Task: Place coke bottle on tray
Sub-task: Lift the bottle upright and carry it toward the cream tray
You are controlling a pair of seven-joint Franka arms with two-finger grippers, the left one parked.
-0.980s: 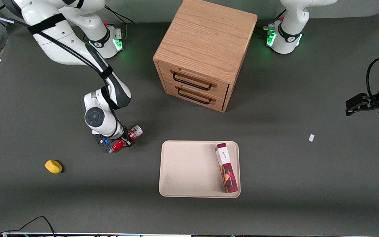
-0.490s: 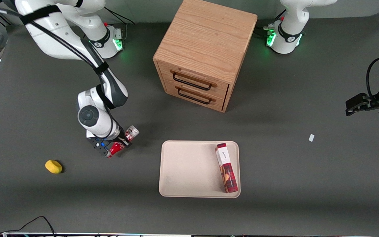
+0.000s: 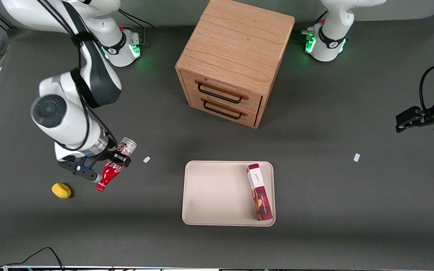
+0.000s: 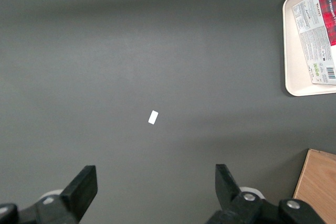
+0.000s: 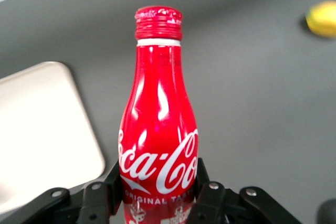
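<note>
Gripping the coke bottle (image 3: 112, 168) near its silver base, the gripper (image 3: 117, 158) has its jaws clenched on it, carrying it clear of the worktop (image 3: 315, 226) toward the working arm's end from the tray (image 3: 209, 195). The wrist view reveals the script label facing outward

My dark grey table (image 3: 315, 233) carries a wooden drawer cabinet (image 3: 236, 60) near its back edge, mid-length. The beige tray (image 3: 217, 194) lies nearer the front edge. A yellow lump (image 3: 61, 190) sits toward my working end. Two small white scraps (one (image 3: 147, 159), another (image 3: 356, 157)) lie flat on it.

My gripper (image 3: 117, 160) hangs above the table, clamping the coke bottle (image 3: 111, 171).
</note>
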